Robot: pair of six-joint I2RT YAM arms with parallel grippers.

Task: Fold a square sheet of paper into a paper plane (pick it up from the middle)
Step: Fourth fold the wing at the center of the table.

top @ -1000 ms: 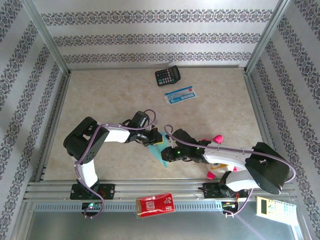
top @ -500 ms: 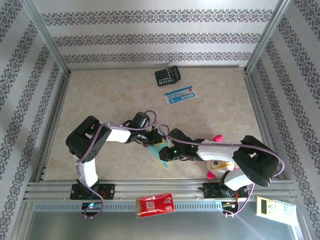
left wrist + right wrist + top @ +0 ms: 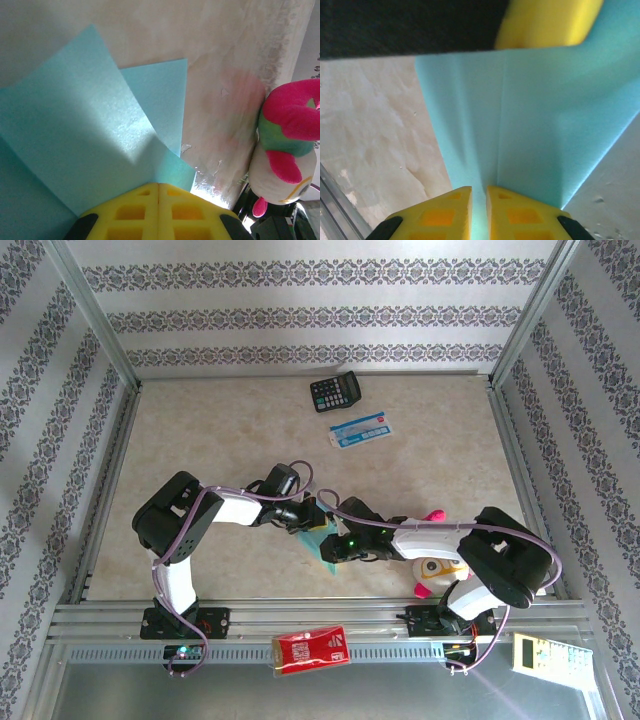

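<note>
The turquoise sheet of paper (image 3: pixel 322 543), partly folded, lies in the middle of the table between both grippers. In the left wrist view its flaps (image 3: pixel 100 115) rise above the tabletop. My left gripper (image 3: pixel 311 518) is at its far edge, yellow pads pressed together (image 3: pixel 158 186) with the paper running into them. My right gripper (image 3: pixel 333 546) comes from the right. Its pads (image 3: pixel 479 192) stand a narrow slit apart, with the paper's centre crease (image 3: pixel 500 125) lying between them, not yet pinched. The left gripper's fingertip (image 3: pixel 545 22) rests on the sheet's far end.
A black calculator (image 3: pixel 335 392) and a blue-and-white card (image 3: pixel 361 430) lie at the back. A pink-and-white plush toy (image 3: pixel 435 570) sits under the right arm, also in the left wrist view (image 3: pixel 285 145). A red packet (image 3: pixel 311 650) lies on the front rail.
The right arm's elbow has swung left and drawn in, and its jaws have narrowed around the crease. The left gripper and the paper have stayed put.
</note>
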